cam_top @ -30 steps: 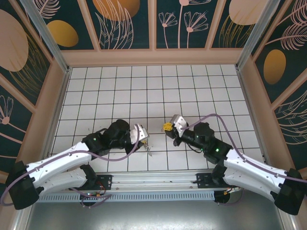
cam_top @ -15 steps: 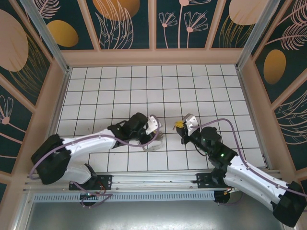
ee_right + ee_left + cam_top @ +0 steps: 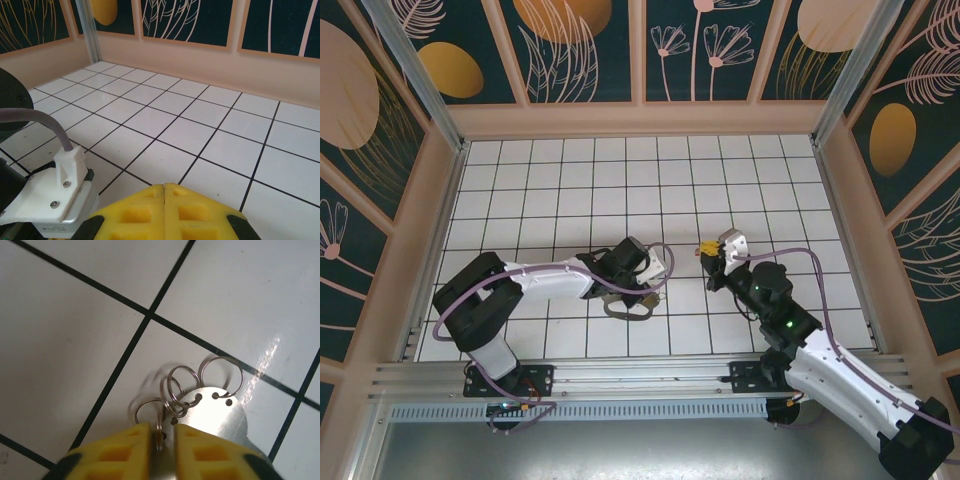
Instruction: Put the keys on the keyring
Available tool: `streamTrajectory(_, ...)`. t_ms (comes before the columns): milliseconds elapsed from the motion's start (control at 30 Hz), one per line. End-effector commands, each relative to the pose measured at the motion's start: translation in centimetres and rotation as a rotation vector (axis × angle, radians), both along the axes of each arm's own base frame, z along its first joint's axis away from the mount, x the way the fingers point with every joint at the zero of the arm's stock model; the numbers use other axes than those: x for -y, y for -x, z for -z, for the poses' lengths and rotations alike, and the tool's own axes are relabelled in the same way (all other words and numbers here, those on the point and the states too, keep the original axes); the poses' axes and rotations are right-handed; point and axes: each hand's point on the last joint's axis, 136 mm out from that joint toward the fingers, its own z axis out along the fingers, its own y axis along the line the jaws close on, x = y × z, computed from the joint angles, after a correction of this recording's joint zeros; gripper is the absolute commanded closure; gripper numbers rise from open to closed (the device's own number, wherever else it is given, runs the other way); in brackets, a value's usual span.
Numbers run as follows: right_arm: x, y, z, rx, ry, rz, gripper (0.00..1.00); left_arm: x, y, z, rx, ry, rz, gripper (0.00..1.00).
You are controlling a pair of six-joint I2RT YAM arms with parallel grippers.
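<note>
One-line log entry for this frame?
left tool: narrow gap over keyring, grip unclear | right tool: shut | keyring: on tiled floor

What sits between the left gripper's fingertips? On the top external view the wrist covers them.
Observer: On the left wrist view the left gripper has its fingertips a narrow gap apart, and one wire ring of the keyring sits in that gap. I cannot tell whether it is pinched.
Operator: And the other arm's fingers?
Observer: On the right wrist view the right gripper has its yellow fingertips pressed together with no gap.
</note>
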Motion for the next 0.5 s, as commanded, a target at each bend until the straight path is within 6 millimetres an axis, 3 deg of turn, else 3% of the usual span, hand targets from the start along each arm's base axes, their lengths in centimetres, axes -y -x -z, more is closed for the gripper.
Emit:
streamTrajectory(0,0.3,-0.1,-0.8,0.013,-0.034,0.012,1.0,0.1,0.1,-0.6,-0.015,-0.016,0.002,0.66)
streamTrajectory(67,0.5,-0.1,-0.6,0.008,-0.038,0.019,1.0,-0.2,-0.1,-1.1,-0.001,-0.023,-0.005,0.61)
streamTrajectory(233,1.1,0.0,-0.3,-0.003,-0.056,0.045,1.0,0.1,-0.7,-3.4,0.044,-0.017,-0.002,0.38)
streamTrajectory(300,1.5,-0.1,-0.2,-0.01,-0.056,0.064,1.0,0.1,-0.6,-3.4,0.04,-0.021,0.004,0.37)
streamTrajectory(467,2.7,-0.9,0.6,-0.05,-0.042,0.118,1.0,2.1,-0.3,-5.1,0.078,0.019,0.037,0.35)
